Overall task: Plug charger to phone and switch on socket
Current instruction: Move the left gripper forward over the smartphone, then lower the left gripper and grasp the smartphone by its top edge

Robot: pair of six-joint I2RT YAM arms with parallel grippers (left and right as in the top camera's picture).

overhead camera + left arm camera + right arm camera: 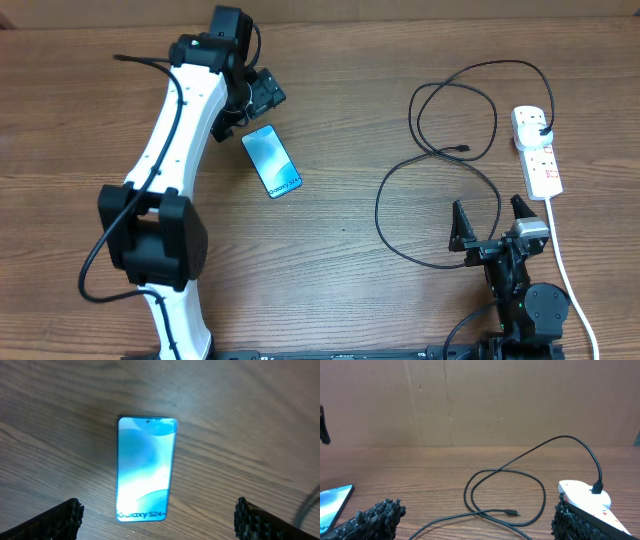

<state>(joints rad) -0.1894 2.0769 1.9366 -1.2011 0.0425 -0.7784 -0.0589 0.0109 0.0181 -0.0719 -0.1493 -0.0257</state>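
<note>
- Two arms stand at the near edge of the wooden tabletop (80,100); the left one, white and black, reaches from the near-left corner toward the far edge.
- At its end the left gripper (252,108) hangs above the tabletop with its jaws spread wide and nothing between them.
- Just beside that gripper, left of the tabletop's middle, the phone (271,161) lies flat and slightly askew, its blue-teal screen lit and facing up. In the left wrist view it sits between the two dark fingertips (67,515), apart from both.
- Right of the middle, the charger (377,210) sprawls in loose black loops; its small connector tip (462,150) lies free on the wood, well apart from the phone.
- Near the near edge, the right gripper (487,205) points toward the far edge, jaws released and empty, over the cable's nearer loop.
- Along the right edge lies the socket (537,155), white with red markings. The charger's black plug (541,128) sits in its far end, and a thick white cord (560,250) runs from it toward the near edge.
</note>
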